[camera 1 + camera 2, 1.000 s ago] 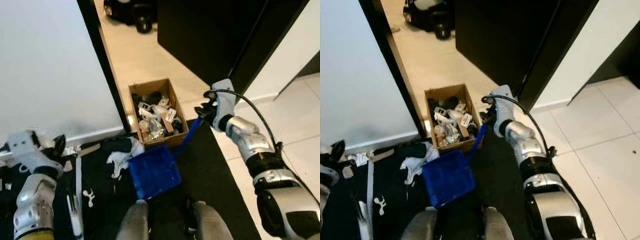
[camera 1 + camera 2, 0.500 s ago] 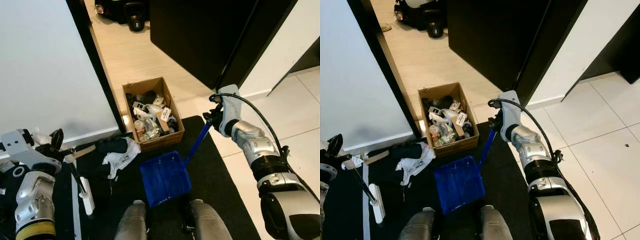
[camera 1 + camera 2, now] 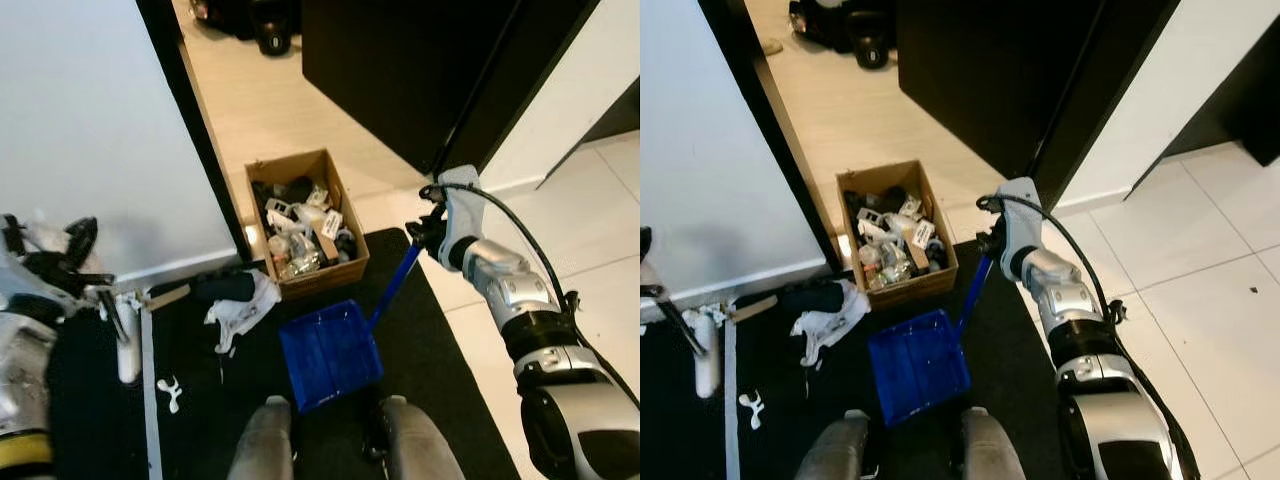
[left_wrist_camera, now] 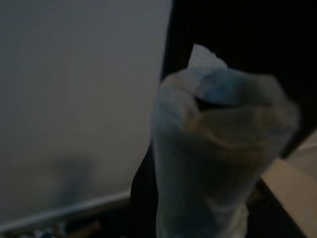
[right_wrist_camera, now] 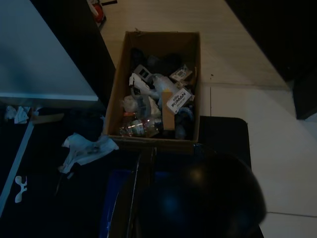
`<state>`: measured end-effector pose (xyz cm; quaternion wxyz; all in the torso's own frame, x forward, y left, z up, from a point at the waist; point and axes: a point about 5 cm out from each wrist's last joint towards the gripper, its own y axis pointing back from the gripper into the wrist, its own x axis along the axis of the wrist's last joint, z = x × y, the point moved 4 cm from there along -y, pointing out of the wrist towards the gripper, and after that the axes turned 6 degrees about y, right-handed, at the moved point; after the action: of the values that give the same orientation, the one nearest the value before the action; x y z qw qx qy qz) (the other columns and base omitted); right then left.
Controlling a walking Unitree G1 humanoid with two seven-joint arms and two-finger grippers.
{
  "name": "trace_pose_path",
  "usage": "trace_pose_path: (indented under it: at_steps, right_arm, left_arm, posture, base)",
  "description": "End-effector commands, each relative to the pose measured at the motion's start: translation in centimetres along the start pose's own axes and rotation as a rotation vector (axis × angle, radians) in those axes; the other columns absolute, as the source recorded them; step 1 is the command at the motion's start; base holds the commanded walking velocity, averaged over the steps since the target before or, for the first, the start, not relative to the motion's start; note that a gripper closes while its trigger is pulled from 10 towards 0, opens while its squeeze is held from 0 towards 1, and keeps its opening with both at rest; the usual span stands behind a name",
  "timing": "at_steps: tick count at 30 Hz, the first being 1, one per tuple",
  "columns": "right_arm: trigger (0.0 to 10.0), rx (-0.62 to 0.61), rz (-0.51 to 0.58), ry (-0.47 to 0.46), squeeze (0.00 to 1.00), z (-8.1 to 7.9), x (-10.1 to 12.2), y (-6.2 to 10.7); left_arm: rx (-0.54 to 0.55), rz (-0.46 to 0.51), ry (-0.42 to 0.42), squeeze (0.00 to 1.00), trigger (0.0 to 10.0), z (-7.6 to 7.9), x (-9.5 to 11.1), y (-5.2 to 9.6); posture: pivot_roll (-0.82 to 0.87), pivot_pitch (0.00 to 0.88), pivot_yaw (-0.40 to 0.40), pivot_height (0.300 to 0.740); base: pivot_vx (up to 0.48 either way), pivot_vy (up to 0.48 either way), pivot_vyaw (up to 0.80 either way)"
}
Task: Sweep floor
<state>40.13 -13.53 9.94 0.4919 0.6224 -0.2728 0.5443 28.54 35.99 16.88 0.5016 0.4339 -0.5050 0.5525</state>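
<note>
1. Stood on a black mat (image 3: 440, 370) by a doorway, facing a cardboard box (image 3: 305, 222) full of clutter.
2. Right claw (image 3: 424, 232) clenched on the top of the blue handle of the dustpan (image 3: 330, 352); pan rested flat on the mat, just in front of the robot's feet and just short of the box.
3. Left claw (image 3: 60, 262) raised at the left edge, grasping a thin dark stick with a white brush (image 3: 127, 340) head at its low end; head hung just over the mat near a white strip (image 3: 150, 385). Left wrist view blurred by a pale wrapped shape close to the lens, so finger detail could not be made out there.
4. Loose litter on the mat: a white rag (image 3: 240, 305) beside a dark bundle, a small white scrap (image 3: 168, 388), a wooden slat (image 3: 170, 296) by the wall.
5. Judged step: bringing brush and pan together to gather the litter.
6. To do it well: keep the pan lip pressed flat to the mat with its open edge toward the rag; lower the brush head fully before pulling; draw short strokes toward the pan, not past it.
7. Risk: the rag likely to drag and bunch rather than slide; the box close enough to be knocked by the handle.
</note>
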Motion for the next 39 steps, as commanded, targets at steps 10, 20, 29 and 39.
trace_pose_path:
  at_steps: [10,20,29,39]
  right_arm:
    - [10.0,-0.007,-0.001,-0.031,0.0,0.7,-0.1,0.9]
    - [10.0,0.0,0.004,-0.017,0.0,1.2,-0.1,1.8]
    - [10.0,0.023,-0.005,-0.004,0.0,0.7,0.2,1.7]
    - [10.0,0.087,-0.051,0.027,0.0,-1.1,0.1,0.6]
  left_arm:
    - [0.165,-0.113,0.185,0.0,10.0,-1.5,-7.7,0.8]
    - [0.096,-0.033,0.411,0.0,10.0,1.1,-9.5,0.7]
    - [-0.078,0.047,0.568,0.0,10.0,4.7,-8.9,0.5]
    - [-0.274,0.046,0.638,0.0,10.0,11.4,-8.5,-1.0]
  posture:
    - [-0.07,0.313,-0.057,0.74]
    - [-0.09,0.321,-0.087,0.74]
    - [-0.08,0.314,-0.087,0.74]
    - [-0.06,0.279,-0.087,0.74]
  base:
    - [0.0,0.0,0.0]
    - [0.0,0.0,0.0]
    - [0.0,0.0,0.0]
    - [0.0,0.0,0.0]
